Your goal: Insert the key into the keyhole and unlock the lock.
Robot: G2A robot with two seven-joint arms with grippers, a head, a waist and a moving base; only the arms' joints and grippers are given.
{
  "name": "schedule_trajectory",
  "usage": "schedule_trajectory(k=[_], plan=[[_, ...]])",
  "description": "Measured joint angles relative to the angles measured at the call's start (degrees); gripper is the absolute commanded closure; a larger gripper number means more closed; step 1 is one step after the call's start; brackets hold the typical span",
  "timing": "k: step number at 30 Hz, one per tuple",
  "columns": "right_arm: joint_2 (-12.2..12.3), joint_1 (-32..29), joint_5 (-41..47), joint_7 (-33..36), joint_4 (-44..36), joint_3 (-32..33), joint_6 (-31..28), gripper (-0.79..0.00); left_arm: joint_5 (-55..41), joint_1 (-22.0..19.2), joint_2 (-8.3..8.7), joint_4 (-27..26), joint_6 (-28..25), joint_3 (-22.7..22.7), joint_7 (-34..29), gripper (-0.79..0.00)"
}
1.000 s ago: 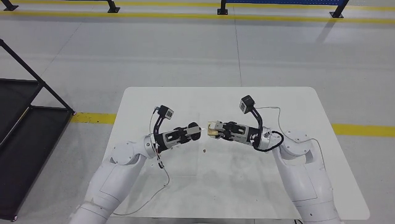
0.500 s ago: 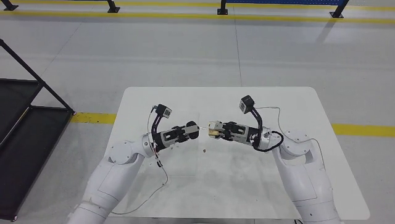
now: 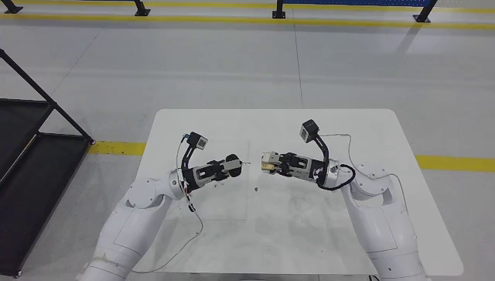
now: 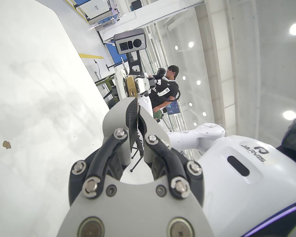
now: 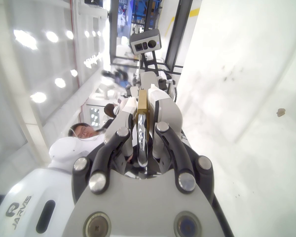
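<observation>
Wide white table (image 3: 387,134) across the lower middle of the top view, with faint grey smudges near its centre. Black metal rack (image 3: 31,165) on the floor at the left edge of that frame, well apart from the table.

Two white arms rising from the bottom corners of the top view and meeting tip to tip over the middle of the table. Just left of frame centre, the left gripper (image 3: 236,163), pointing right. Just right of centre, the right gripper (image 3: 265,162), pointing left. Both held above the tabletop, level with each other.

In the right wrist view, right gripper (image 5: 143,102) at centre frame, fingers clamped on a brass padlock (image 5: 143,107), one finger on each flat side. Silver shackle (image 5: 141,136) running back between the black finger links toward the palm. In the left wrist view, same padlock (image 4: 130,88) just above the near fingertips, keyhole (image 4: 131,91) facing the camera.

In the left wrist view, left gripper (image 4: 136,104) with fingers pressed together, black pads (image 4: 132,115) meeting. Closed on the key (image 3: 245,162), seen in the top view as a thin pale sliver poking from the tips toward the padlock (image 3: 267,163). Tip near the lock, narrow gap between, not yet inserted.

Small brown crumb (image 3: 255,189) lying on the table just below that gap in the top view. Same crumb (image 4: 6,144) at the lower left of the left wrist view.
</observation>
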Motion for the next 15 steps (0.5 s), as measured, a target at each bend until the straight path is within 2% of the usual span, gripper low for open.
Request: schedule_trajectory(k=[2, 4, 10, 12, 15], plan=[[0.0, 0.0, 0.0, 0.0, 0.0, 0.0, 0.0, 0.0, 1.18, 0.08, -0.04, -0.97, -2.28, -0.21, 1.63, 0.0], [0.0, 0.0, 0.0, 0.0, 0.0, 0.0, 0.0, 0.0, 5.38, 0.21, 0.07, -1.03, -8.1, -1.07, 3.56, 0.0], [0.0, 0.0, 0.0, 0.0, 0.0, 0.0, 0.0, 0.0, 26.48, 0.37, 0.13, -0.47, -25.15, -4.11, 12.55, 0.0], [0.0, 0.0, 0.0, 0.0, 0.0, 0.0, 0.0, 0.0, 34.49, 0.39, -0.09, -1.33, -28.16, -5.34, 17.25, 0.0], [0.0, 0.0, 0.0, 0.0, 0.0, 0.0, 0.0, 0.0, 48.47, 0.69, -0.41, -5.45, -28.21, -7.39, 25.47, 0.0]])
